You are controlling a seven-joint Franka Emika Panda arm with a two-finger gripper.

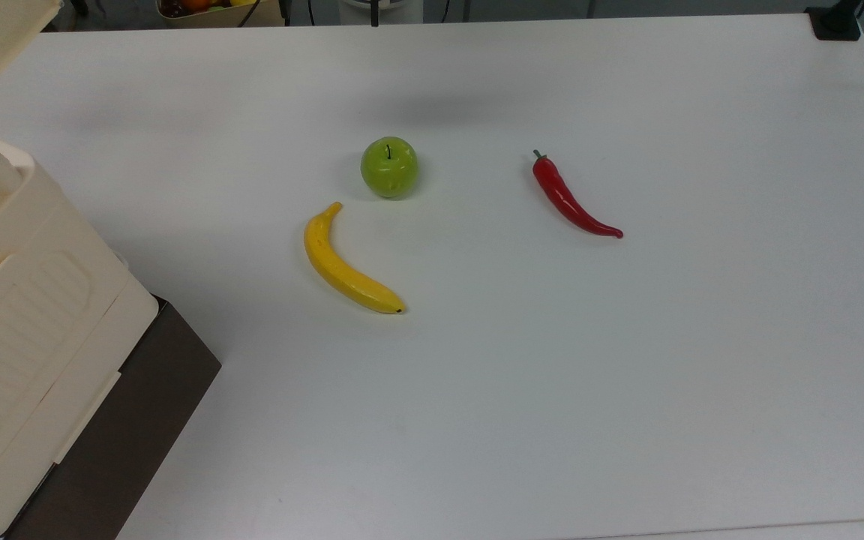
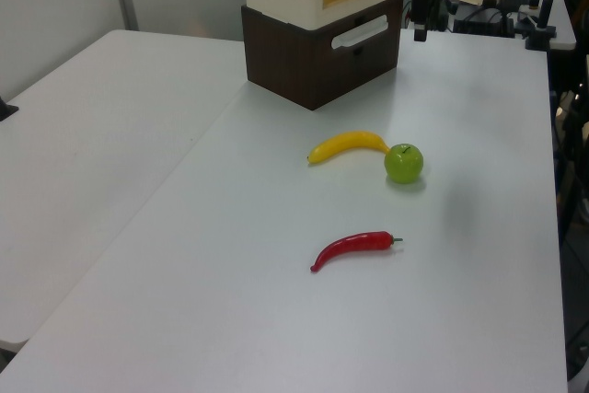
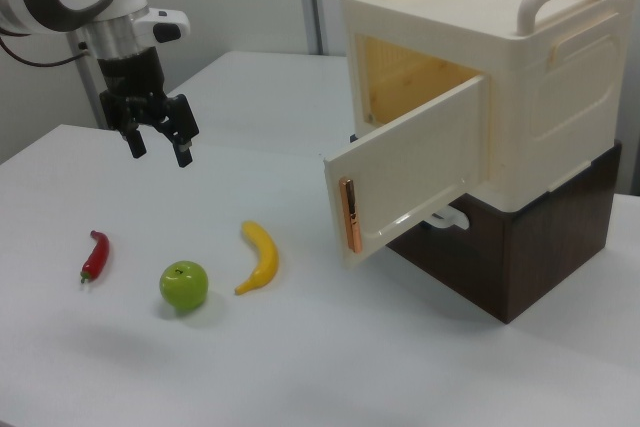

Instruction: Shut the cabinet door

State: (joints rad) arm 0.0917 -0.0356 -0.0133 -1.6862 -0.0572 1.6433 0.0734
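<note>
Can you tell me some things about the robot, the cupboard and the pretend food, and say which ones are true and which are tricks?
1. The cabinet door is swung open. True.
2. The gripper is holding the banana. False: it hangs open in the air above the table, and the banana lies on the table.
3. The apple is red. False: it is green; the red thing is the chilli pepper.
4. In the right view, the apple lies between the chilli pepper and the banana. True.
5. The cabinet sits flat on the table. False: it rests on a dark brown base.
</note>
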